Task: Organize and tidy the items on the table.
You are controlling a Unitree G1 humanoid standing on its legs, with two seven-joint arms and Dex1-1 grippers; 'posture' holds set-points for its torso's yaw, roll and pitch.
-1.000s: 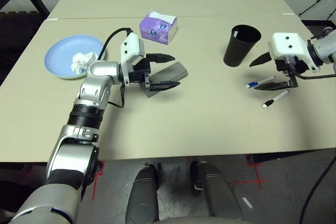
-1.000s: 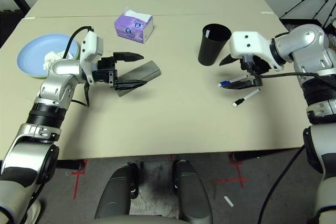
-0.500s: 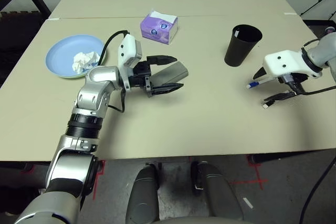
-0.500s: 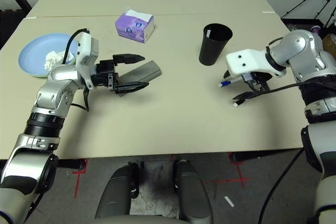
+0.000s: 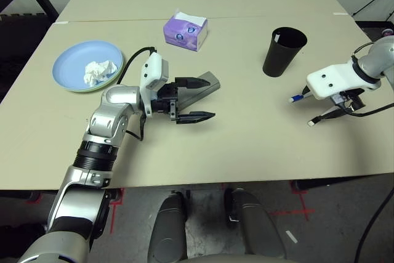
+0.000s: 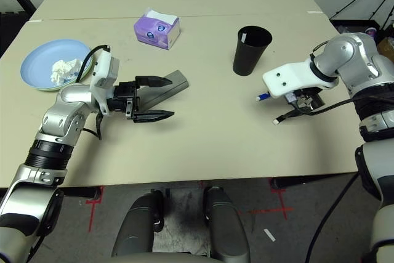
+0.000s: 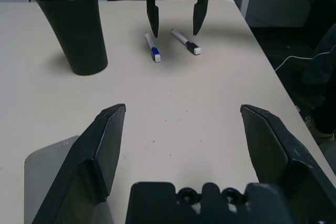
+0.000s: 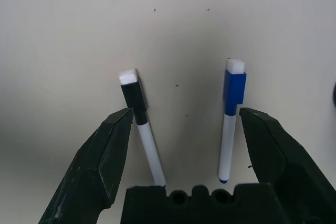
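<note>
On the beige table my left gripper hovers open, its far finger over the grey glasses case and its near finger on the near side of the case, holding nothing. A pale blue plate stacked on a green one at the left holds a crumpled white tissue. My right gripper points down, open, just above two white pens: one with a black cap, one with a blue cap. Both lie between its fingers. The black cup stands upright behind the pens.
A purple tissue box sits at the back centre, near the table's seam. The table's near edge runs close below both arms. Bare tabletop lies between the glasses case and the pens.
My right gripper has swung from beside the cup to tip down over the two pens. My left gripper has drawn back a little, so the case now lies under its far finger.
</note>
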